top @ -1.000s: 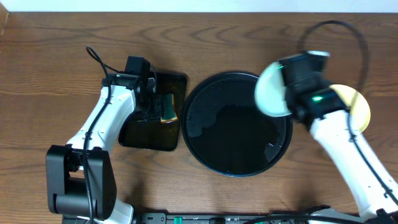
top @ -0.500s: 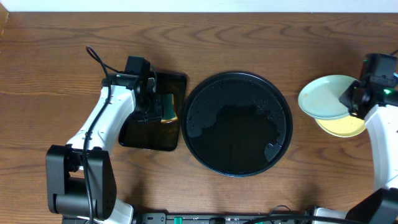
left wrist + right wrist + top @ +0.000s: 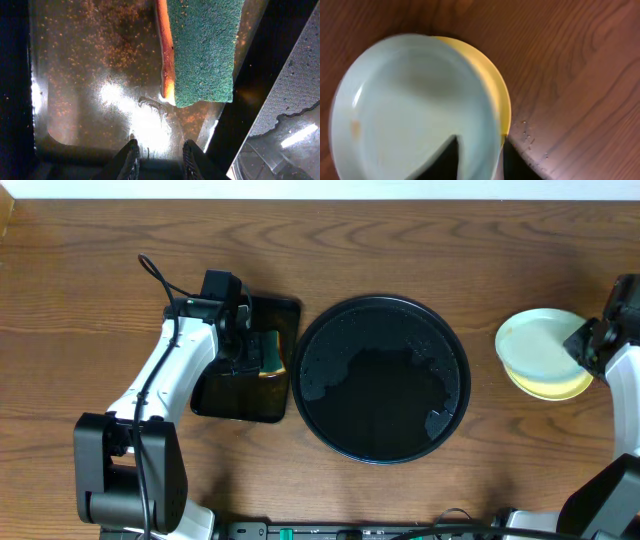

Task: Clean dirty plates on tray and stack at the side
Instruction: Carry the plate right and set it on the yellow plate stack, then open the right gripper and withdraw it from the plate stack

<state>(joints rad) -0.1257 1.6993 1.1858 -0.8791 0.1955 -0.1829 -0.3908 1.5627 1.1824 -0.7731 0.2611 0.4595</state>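
Note:
The large round black tray [image 3: 380, 415] sits mid-table, wet and with no plates on it; its edge shows in the left wrist view [image 3: 292, 100]. A pale mint plate [image 3: 535, 340] is coming down onto a pale yellow plate [image 3: 556, 388] on the wood tabletop at the far right. Only these two plates show. My right gripper [image 3: 583, 345] is letting go of the mint plate's rim [image 3: 410, 100], one finger inside and one outside, above the yellow plate [image 3: 498, 87]. My left gripper [image 3: 160, 157] is open and empty over the small rectangular tray.
A small rectangular black tray [image 3: 235, 400] left of the round tray holds soapy water and a green-and-orange sponge [image 3: 271, 354], seen just ahead of the left fingers [image 3: 202, 50]. Water drops lie on the wood beside the plates [image 3: 527, 137].
My right arm carried the mint plate from over the round tray's right rim to the far right and is releasing it over the yellow plate. The left arm has not moved.

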